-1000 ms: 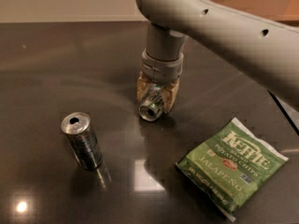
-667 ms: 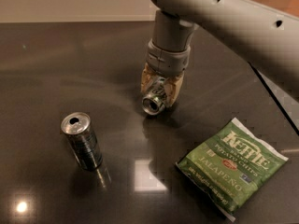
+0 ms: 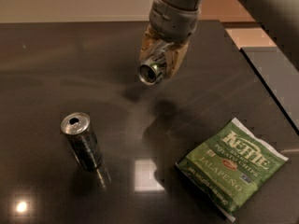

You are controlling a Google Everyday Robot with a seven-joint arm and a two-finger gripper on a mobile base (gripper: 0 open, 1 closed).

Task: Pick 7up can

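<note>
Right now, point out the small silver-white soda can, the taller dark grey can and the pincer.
Small silver-white soda can [image 3: 150,73]: camera view, shiny end.
Taller dark grey can [image 3: 87,147]: camera view, side wall.
Pincer [image 3: 159,64]: camera view, between fingertips, above table [image 3: 51,69].

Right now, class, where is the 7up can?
In the camera view, the 7up can is held in the gripper at top centre, off the table, up-right of the taller can.
</note>
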